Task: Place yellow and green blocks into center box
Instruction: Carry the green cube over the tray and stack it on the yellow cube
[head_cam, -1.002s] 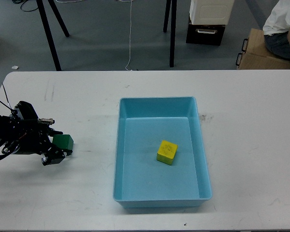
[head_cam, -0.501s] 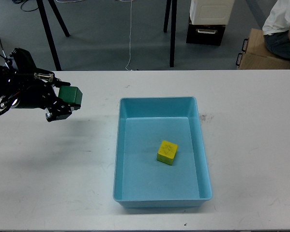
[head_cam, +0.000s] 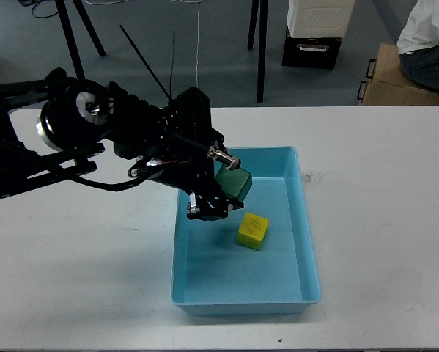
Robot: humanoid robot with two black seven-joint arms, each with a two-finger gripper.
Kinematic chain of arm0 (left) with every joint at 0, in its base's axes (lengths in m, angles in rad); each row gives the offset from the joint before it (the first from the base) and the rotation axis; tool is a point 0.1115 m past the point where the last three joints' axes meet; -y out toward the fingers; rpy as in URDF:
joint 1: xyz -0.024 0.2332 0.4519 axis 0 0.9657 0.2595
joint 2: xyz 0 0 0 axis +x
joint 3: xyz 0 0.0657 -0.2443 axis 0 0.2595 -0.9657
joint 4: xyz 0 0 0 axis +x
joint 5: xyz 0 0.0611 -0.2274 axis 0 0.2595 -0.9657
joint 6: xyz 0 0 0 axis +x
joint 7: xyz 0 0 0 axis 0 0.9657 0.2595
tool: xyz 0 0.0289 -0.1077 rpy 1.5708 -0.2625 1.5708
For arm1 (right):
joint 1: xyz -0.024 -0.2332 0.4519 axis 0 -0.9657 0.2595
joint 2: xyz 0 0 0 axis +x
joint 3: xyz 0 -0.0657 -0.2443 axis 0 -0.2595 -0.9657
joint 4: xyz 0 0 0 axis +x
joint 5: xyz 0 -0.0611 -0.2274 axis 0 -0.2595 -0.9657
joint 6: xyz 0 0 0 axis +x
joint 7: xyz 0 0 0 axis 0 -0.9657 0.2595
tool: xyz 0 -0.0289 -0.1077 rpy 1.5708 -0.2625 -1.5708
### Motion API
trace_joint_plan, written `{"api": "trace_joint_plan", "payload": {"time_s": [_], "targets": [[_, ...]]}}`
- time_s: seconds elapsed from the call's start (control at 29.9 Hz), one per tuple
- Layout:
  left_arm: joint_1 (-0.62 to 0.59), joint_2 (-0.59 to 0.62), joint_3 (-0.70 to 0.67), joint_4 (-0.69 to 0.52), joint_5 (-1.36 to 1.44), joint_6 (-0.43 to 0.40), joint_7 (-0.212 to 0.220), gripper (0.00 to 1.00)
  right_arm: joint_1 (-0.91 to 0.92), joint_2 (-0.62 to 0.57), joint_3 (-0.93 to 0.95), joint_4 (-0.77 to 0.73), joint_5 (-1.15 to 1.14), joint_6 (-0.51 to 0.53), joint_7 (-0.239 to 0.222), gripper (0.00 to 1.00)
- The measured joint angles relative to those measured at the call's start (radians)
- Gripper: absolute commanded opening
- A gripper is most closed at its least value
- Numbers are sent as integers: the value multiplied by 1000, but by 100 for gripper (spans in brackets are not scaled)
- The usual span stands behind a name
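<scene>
My left gripper [head_cam: 220, 188] is shut on the green block [head_cam: 232, 183] and holds it in the air over the upper left part of the light blue box [head_cam: 309, 253], which stands at the table's center. The yellow block [head_cam: 253, 230] lies on the box floor, just below and right of the green block. The left arm reaches in from the left and hides part of the box's left wall. My right gripper is not in view.
The white table [head_cam: 380, 176] carries the box. Beyond its far edge are black stand legs [head_cam: 262, 51], a dark crate with a white bin on it [head_cam: 314, 37], a cardboard box [head_cam: 395, 77] and a seated person [head_cam: 428, 37].
My left gripper has lifted the green block off the table's left side and carried it right, to above the box. The yellow block has not moved.
</scene>
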Motion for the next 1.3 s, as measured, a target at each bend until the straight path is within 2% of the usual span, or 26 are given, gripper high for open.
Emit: {"api": "trace_joint_plan", "payload": {"time_s": [0.3, 0.6, 0.8, 0.94, 1.04, 1.3], "targets": [[17, -186, 98, 241, 0, 0, 0, 25, 3, 1, -2, -2, 0, 1, 0, 98], [51, -201, 117, 274, 0, 0, 0, 27, 7, 1, -2, -2, -1, 0, 0, 98], [54, -249, 117, 342, 0, 0, 0, 31, 9, 1, -2, -2, 0, 1, 0, 98], [59, -258, 118, 356, 0, 0, 0, 40, 9, 1, -1, -2, -1, 1, 0, 98], [67, -257, 118, 357, 0, 0, 0, 55, 9, 1, 0, -3, -1, 1, 0, 98], [71, -255, 114, 358, 0, 0, 0, 75, 9, 1, 0, -5, -1, 1, 0, 98]]}}
